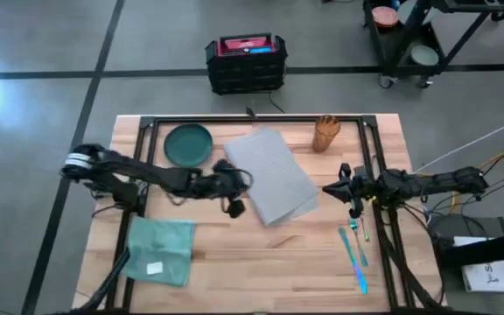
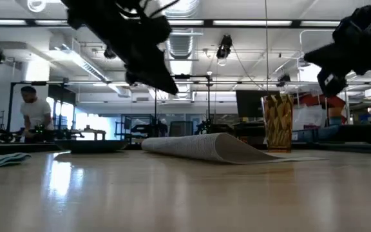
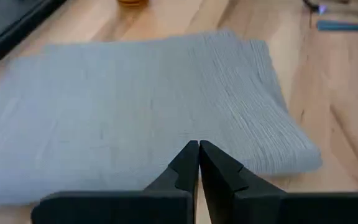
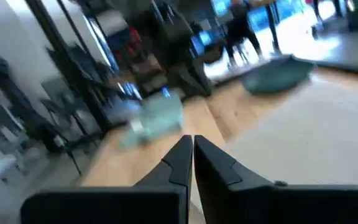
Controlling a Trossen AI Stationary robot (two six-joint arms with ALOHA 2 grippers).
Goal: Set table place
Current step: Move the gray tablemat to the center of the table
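On the tabletop (image 1: pixel 261 254) a dark green plate (image 1: pixel 188 144) sits at about 10 o'clock from the centre, and a glass cup (image 1: pixel 326 133) stands near 1 o'clock. A teal napkin (image 1: pixel 159 250) lies at 8 o'clock, and cutlery (image 1: pixel 354 249) at 4 o'clock. The grey placemat (image 1: pixel 270 174) lies skewed just above the middle, between plate and cup, with its left edge doubled over in a fold. The left pincer (image 1: pixel 234 185), clenched with its tips together, hovers at the mat's 9 o'clock edge, with nothing between them. The right pincer (image 1: pixel 333 188), also clenched and empty, hangs off the mat's 3 o'clock side, above the cutlery.
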